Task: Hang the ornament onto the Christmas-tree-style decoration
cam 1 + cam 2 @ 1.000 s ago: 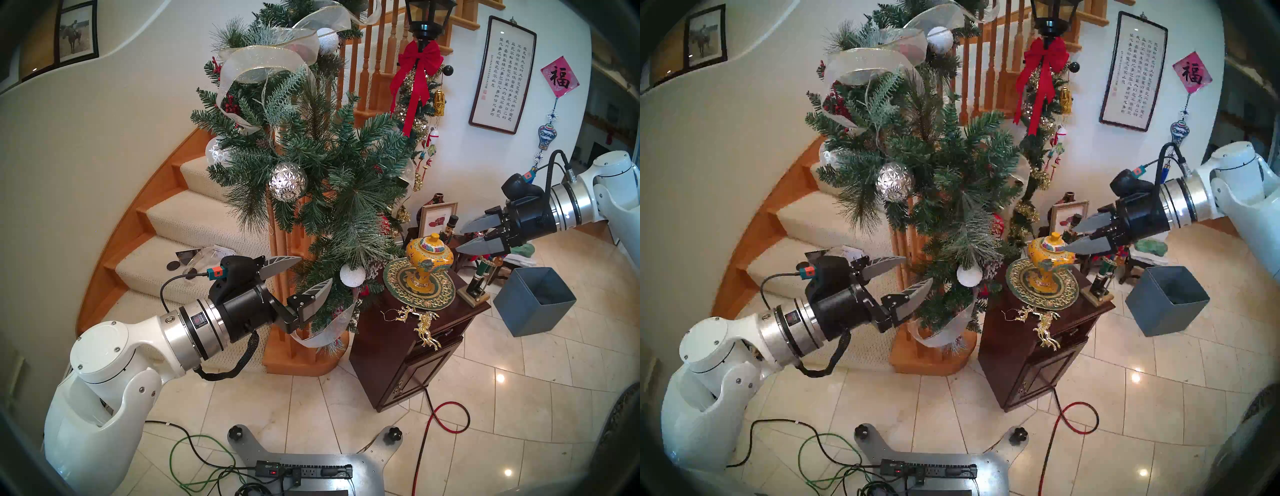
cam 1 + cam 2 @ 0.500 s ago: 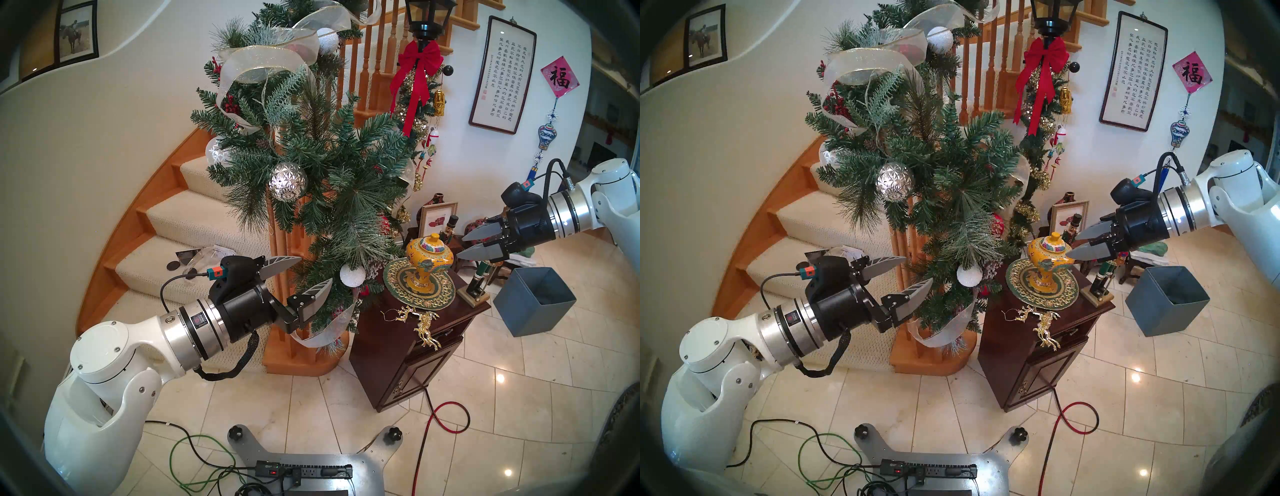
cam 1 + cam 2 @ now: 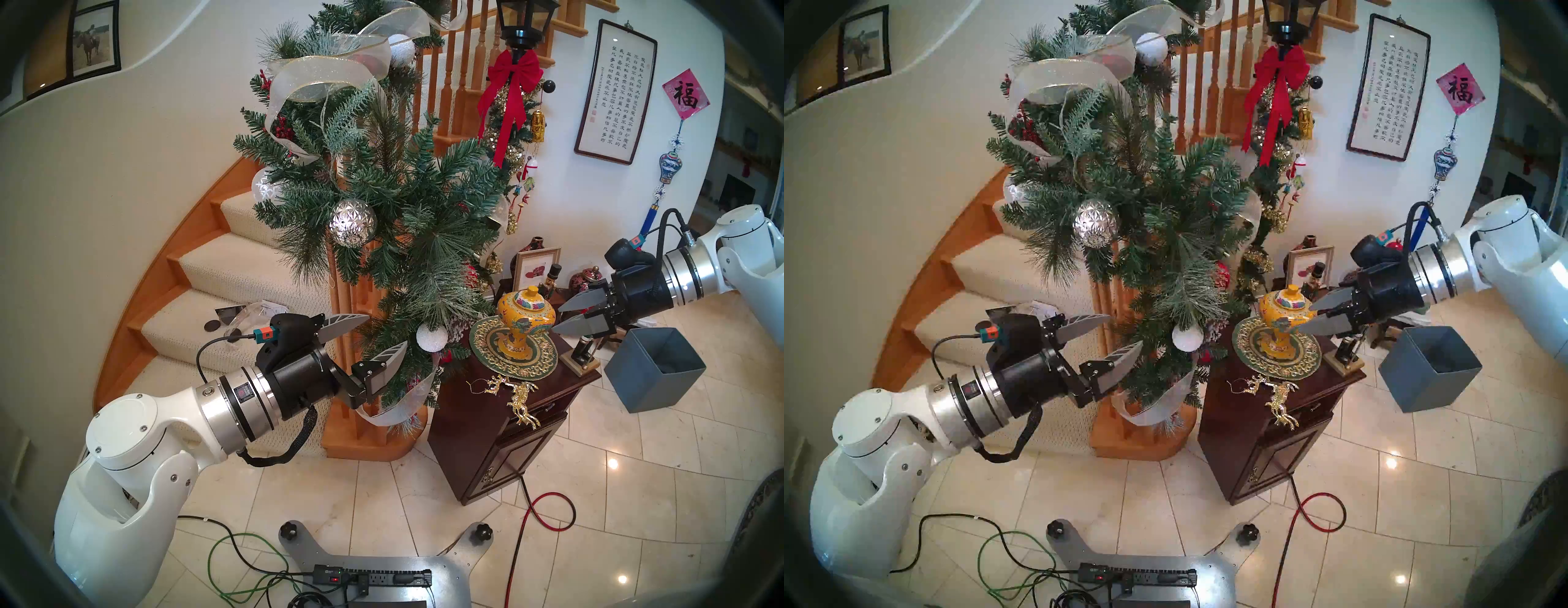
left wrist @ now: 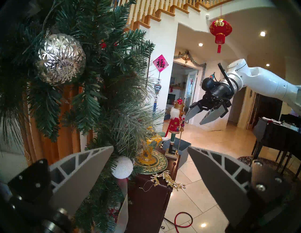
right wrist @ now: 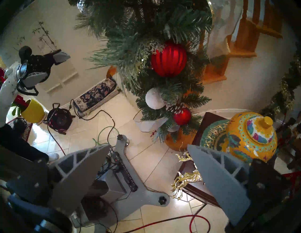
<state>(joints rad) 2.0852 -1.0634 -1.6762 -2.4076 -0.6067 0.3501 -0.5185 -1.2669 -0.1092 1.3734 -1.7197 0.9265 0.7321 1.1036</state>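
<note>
The ornament (image 3: pixel 519 397), a gold chain of reindeer with a thin string loop, lies on the front of the dark cabinet top and droops over its edge (image 3: pixel 1278 397) (image 4: pixel 167 179) (image 5: pixel 185 179). The Christmas-tree-style decoration (image 3: pixel 382 204) is a bushy green garland with white ribbon running down the stair rail (image 3: pixel 1144 204) (image 4: pixel 97 81) (image 5: pixel 146 32). My left gripper (image 3: pixel 387 330) stands open and empty against the garland's lower branches (image 3: pixel 1126 329) (image 4: pixel 150 147). Beside the yellow jar, above and behind the ornament, my right gripper (image 3: pixel 557 321) hangs open and empty (image 3: pixel 1305 320) (image 5: pixel 149 145) (image 4: pixel 193 122).
On the dark cabinet (image 3: pixel 488 429) stand a yellow lidded jar (image 3: pixel 526 322) on a green-gold plate and a nutcracker (image 3: pixel 587 344). A grey open box (image 3: pixel 655 369) sits to its right. Faceted silver ball (image 3: pixel 353 223) and white snowy ball (image 3: pixel 432 337) hang in the garland. Cables cross the tiled floor.
My right gripper has come down and to the left, from beside the picture frame to level with the yellow jar. The left arm and the ornament have not moved.
</note>
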